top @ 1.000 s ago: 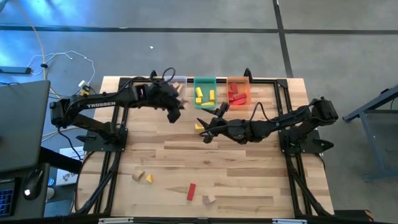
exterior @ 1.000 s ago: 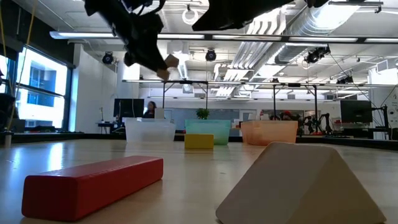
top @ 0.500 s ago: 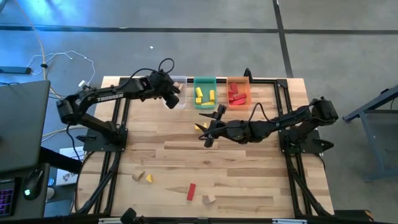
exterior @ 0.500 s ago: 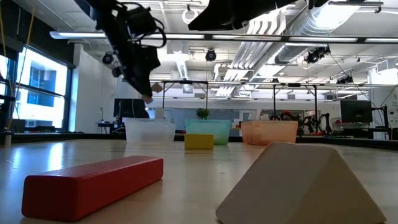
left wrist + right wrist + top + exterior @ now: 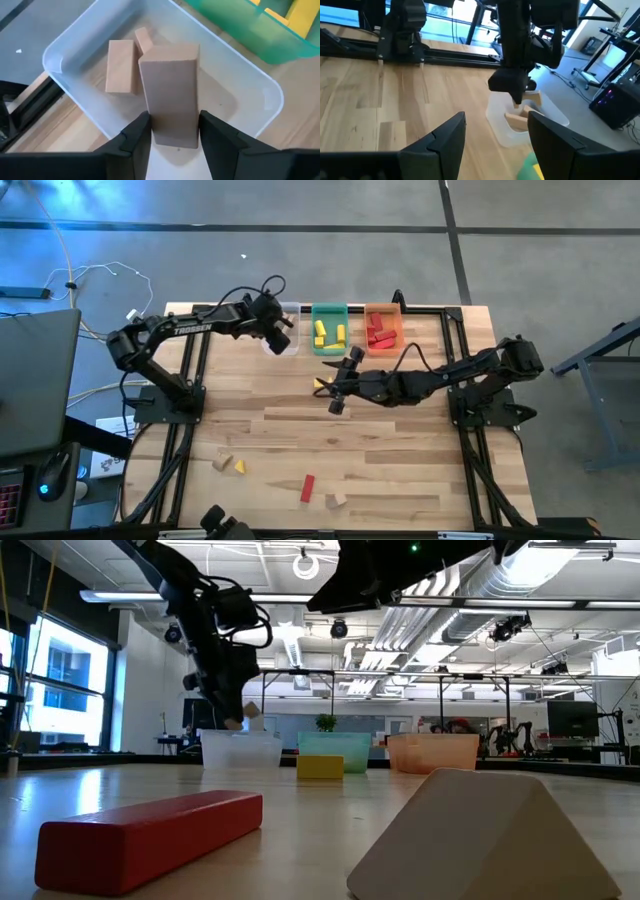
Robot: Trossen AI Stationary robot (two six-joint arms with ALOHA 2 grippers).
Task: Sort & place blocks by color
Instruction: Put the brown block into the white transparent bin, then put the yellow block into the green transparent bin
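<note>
Left hand [image 5: 172, 137] around tan block [image 5: 170, 95], contact unclear

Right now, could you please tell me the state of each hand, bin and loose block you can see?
left hand: over the clear bin, tan block between its fingers
tan block: upright, not yet dropped
clear bin: holds two tan blocks
green bin: holds yellow blocks
orange bin: holds red blocks
right hand: open, empty, over a yellow block
red bar: unsorted, lying flat
</note>
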